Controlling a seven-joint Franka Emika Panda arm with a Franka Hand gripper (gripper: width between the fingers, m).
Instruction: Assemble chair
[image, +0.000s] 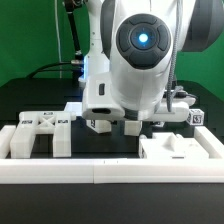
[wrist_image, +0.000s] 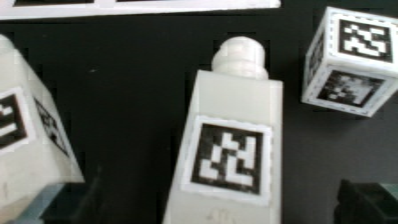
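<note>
Wrist view: a white chair leg (wrist_image: 231, 110) bearing a black-and-white square tag lies on the black worktop (wrist_image: 125, 60) between wide-apart jaws, untouched; a tagged cube (wrist_image: 356, 60) lies beside it.

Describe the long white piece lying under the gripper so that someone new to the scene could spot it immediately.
Find the robot arm's open gripper above the black table. In the wrist view, the long leg block lies directly below it. Unlike the small cube beside it, it is elongated, shows one square tag and ends in a rounded peg.
</note>
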